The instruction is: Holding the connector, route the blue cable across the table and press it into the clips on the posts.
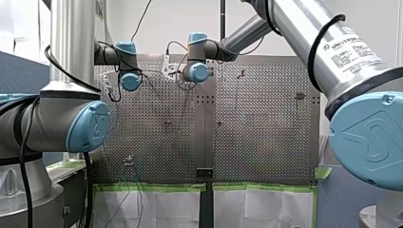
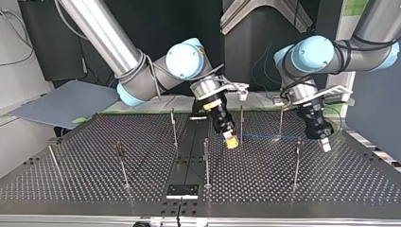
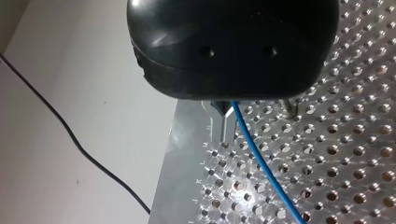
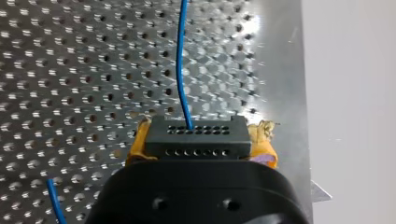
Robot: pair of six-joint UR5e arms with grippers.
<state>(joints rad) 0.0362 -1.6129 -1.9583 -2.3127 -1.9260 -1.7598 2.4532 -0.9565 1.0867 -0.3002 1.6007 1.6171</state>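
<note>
My right gripper clamps the black connector between its yellow pads. The blue cable exits the connector straight ahead of them. My left gripper: the cable emerges beneath it; grip state cannot be told.

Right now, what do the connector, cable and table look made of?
Connector: matte black, probably moulded plastic, rows of pin holes.
Blue cable: smooth blue jacket, likely plastic insulation.
Table: bare shiny metal, perhaps aluminium, glinting around drilled holes.
</note>
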